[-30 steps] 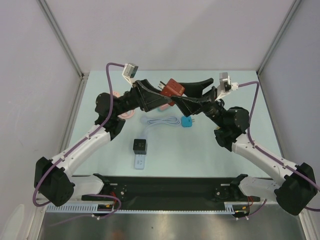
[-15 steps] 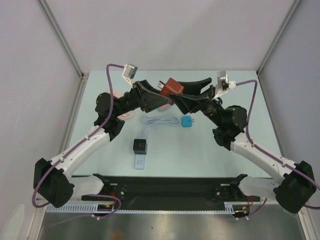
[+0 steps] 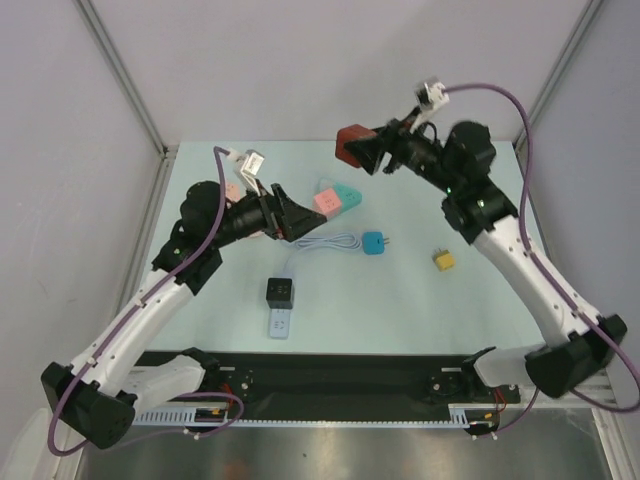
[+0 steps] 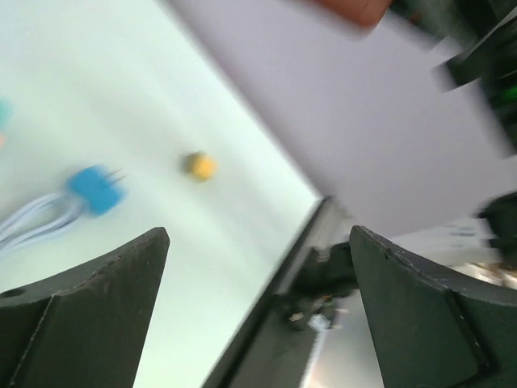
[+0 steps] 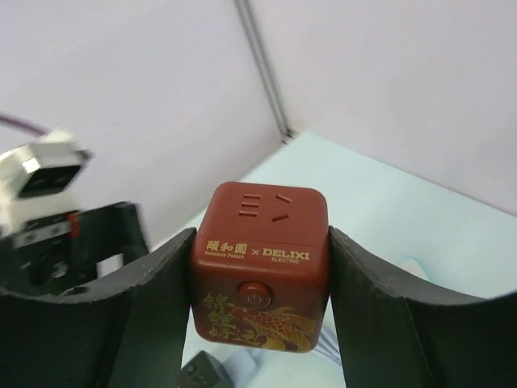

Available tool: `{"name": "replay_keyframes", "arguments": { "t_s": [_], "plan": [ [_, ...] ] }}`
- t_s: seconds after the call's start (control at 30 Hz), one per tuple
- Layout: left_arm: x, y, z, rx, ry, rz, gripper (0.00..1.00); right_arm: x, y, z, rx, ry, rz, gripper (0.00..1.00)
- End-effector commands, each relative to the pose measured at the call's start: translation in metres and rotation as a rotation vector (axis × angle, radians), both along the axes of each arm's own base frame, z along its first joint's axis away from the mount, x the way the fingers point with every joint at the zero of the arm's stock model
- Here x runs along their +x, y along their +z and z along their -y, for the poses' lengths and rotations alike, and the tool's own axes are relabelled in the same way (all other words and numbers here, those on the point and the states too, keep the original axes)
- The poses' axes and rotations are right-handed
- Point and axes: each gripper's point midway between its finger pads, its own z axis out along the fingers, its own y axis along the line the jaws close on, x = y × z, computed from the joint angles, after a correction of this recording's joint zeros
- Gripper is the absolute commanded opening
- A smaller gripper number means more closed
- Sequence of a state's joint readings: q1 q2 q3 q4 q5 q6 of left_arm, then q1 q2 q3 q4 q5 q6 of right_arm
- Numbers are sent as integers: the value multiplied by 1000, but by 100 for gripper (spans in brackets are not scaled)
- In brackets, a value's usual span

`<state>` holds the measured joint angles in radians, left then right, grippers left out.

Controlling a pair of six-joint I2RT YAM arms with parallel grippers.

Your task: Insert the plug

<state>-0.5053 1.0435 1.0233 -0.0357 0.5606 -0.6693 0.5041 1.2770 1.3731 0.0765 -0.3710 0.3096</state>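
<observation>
Two grippers above a pale green table, one loaded and one empty.
Right gripper, held high toward the back wall, pinches the red socket cube between both fingers, the cube's slotted face turned to the wrist camera; left gripper hangs lower and well apart from it, fingers spread wide with nothing between them. White cable lies on the table close by the left fingertips and ends in the blue plug, just beyond those fingertips and well below the right gripper; a small yellow plug lies farther off, nearer the right arm.
</observation>
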Motion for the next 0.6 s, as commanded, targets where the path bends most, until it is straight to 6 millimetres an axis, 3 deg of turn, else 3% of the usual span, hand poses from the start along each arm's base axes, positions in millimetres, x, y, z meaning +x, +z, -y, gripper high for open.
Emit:
{"name": "replay_keyframes", "arguments": {
  "t_s": [0.0,0.07,0.1,0.13,0.17,0.2,0.37,0.4,0.43,0.5,0.53,0.57],
  "plan": [
    [16,-42,-48,278,185,41,100,36,-83,7,-294,-69,-283,0],
    [22,-53,-70,350,277,45,100,46,-97,9,-384,-68,-348,0],
    [25,-57,-77,380,308,51,100,62,-123,6,-433,-70,-403,0],
    [31,-59,-88,424,357,75,100,65,-143,8,-486,-67,-468,0],
    [32,-63,-94,455,380,73,100,75,-133,8,-509,-84,-432,0],
    [34,-66,-99,486,394,85,100,90,-162,6,-558,-91,-491,0],
    [41,-83,-121,562,492,98,100,131,-200,11,-642,-118,-555,0],
    [40,-85,-122,560,496,101,100,142,-192,11,-656,-116,-503,0],
    [42,-83,-121,547,502,117,100,152,-213,14,-679,-111,-537,0],
    [40,-93,-125,557,515,120,100,165,-212,13,-685,-99,-510,0],
    [40,-95,-126,560,520,123,100,173,-229,17,-694,-90,-543,0],
    [39,-101,-127,569,517,115,100,176,-233,18,-689,-81,-549,0]
  ]
}}
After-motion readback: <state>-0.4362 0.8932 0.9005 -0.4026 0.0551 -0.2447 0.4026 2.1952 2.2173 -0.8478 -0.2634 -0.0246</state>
